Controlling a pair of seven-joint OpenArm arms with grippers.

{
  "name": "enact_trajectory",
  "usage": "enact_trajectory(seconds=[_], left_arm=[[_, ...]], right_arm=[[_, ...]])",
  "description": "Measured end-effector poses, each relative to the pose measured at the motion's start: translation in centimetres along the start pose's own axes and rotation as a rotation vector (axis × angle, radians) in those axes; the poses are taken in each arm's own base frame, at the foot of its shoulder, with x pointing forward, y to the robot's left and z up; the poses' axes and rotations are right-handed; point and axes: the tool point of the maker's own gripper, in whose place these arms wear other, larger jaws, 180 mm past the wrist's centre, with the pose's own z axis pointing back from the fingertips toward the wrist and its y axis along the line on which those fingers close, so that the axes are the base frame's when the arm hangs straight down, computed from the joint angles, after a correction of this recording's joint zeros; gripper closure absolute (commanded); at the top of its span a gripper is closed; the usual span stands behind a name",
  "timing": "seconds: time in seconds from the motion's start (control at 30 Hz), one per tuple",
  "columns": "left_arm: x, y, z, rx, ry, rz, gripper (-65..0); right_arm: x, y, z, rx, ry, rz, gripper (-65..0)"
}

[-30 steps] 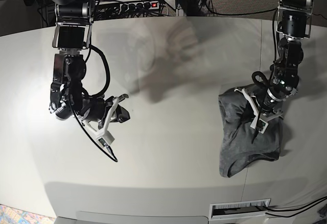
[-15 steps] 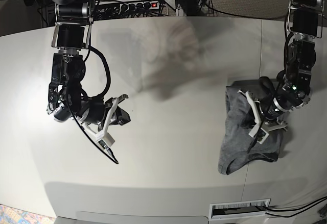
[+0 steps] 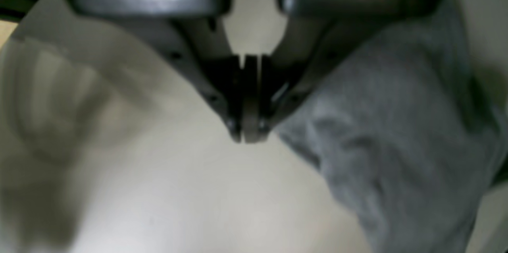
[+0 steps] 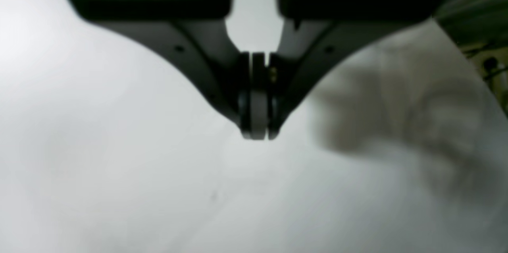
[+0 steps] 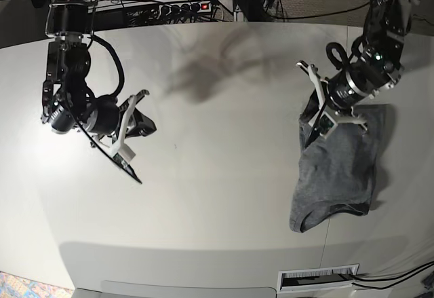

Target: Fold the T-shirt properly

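T-shirt (image 5: pixel 339 169): heather-grey, lying bunched and partly folded on the pale worktop (image 5: pixel 217 196), near the worktop's right edge as the base view shows it; one rounded hem or neckline edge curls at its near end.
Left claw (image 3: pixel 247 136): jaws pressed together with nothing between them; in the left wrist view the tips sit over bare worktop just beside the T-shirt's edge, and the grey fabric fills the right of that view. Whether the tips touch the cloth cannot be told from the blurred picture.
Left arm (image 5: pixel 369 53): reaches in from the upper right of the base view, its claw angled over the upper left corner of the T-shirt.
Right claw (image 4: pixel 257 132): jaws closed tight on nothing, hanging over bare worktop; a soft shadow lies to its right in the right wrist view.
Right arm (image 5: pixel 68 74): on the left of the base view, well apart from the T-shirt.
Power strip (image 5: pixel 180 6): behind the worktop's far edge, among cables, a red light showing.
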Motion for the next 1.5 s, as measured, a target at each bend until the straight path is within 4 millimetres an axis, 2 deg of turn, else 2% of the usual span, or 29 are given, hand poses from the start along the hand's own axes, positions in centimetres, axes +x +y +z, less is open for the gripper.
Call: enact_trajectory(seconds=[0.2, 0.4, 0.67, 0.87, 1.03, 1.27, 1.37, 1.5], left_arm=[[-2.5, -1.9, 2.4, 0.03, 0.051, 0.026, 0.0], [-5.5, -1.3, 6.5, 0.135, 0.094, 0.123, 0.0], [-10.6, -4.1, 10.5, 0.121, 0.251, 0.187, 0.0], [-14.1, -6.8, 13.0, 0.133, 0.351, 0.32, 0.0], [-16.0, -9.6, 14.6, 0.125, 0.423, 0.407, 0.0], [-18.0, -11.2, 15.6, 0.124, 0.469, 0.453, 0.0], [-20.1, -11.6, 15.6, 0.128, 0.498, 0.481, 0.0], [-23.5, -12.6, 15.9, 0.132, 0.528, 0.575, 0.0]], right_arm=[[-3.3, 0.7, 2.9, -0.062, 0.021, -0.006, 0.0], [-6.3, 1.3, 7.3, -0.128, -0.01, -0.086, 0.0], [-11.6, 2.1, 11.6, -0.22, 0.078, -0.175, 0.0], [-16.5, 5.0, 13.0, -0.177, 0.2, -0.256, 0.0], [-20.0, 8.3, 13.9, -0.116, 0.29, -0.317, 0.0], [-24.8, 12.2, 15.5, -0.12, 0.418, -0.398, 0.0], [-27.1, 12.9, 15.5, -0.158, 0.433, -0.473, 0.0], [-30.3, 13.1, 14.4, -0.182, 0.416, -0.556, 0.0]])
